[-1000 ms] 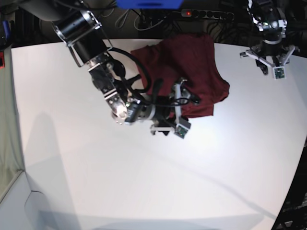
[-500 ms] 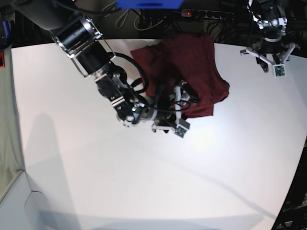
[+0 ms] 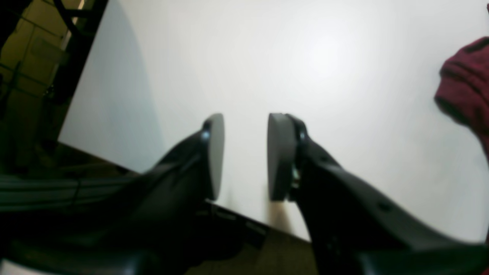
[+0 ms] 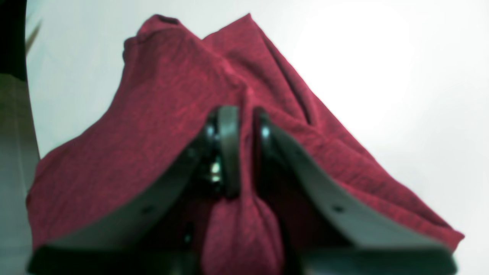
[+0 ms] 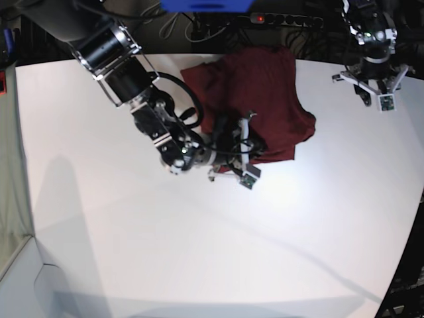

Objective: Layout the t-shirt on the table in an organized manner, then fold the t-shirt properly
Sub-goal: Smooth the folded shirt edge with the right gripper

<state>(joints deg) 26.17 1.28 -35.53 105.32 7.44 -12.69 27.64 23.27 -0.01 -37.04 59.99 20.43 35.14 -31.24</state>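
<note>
The dark maroon t-shirt (image 5: 265, 99) lies crumpled at the back middle of the white table (image 5: 165, 252). My right gripper (image 5: 244, 147) sits at the shirt's near edge, shut on a pinched fold of the fabric. In the right wrist view that gripper (image 4: 246, 126) has maroon cloth squeezed between its two pads, and the t-shirt (image 4: 160, 114) rises around it in a tent. My left gripper (image 5: 375, 87) hangs over the table's far right corner, apart from the shirt. In the left wrist view it (image 3: 244, 156) is open with nothing between the pads, and a bit of t-shirt (image 3: 466, 91) shows at the right.
A power strip (image 5: 285, 20) and cables lie behind the table's back edge. The table's dark right edge (image 5: 411, 252) runs close to the left arm. In the left wrist view the table edge (image 3: 114, 160) drops to a dark floor area.
My right gripper has closed on the near edge of the t-shirt, bunching the cloth. The left arm has stayed about where it was.
</note>
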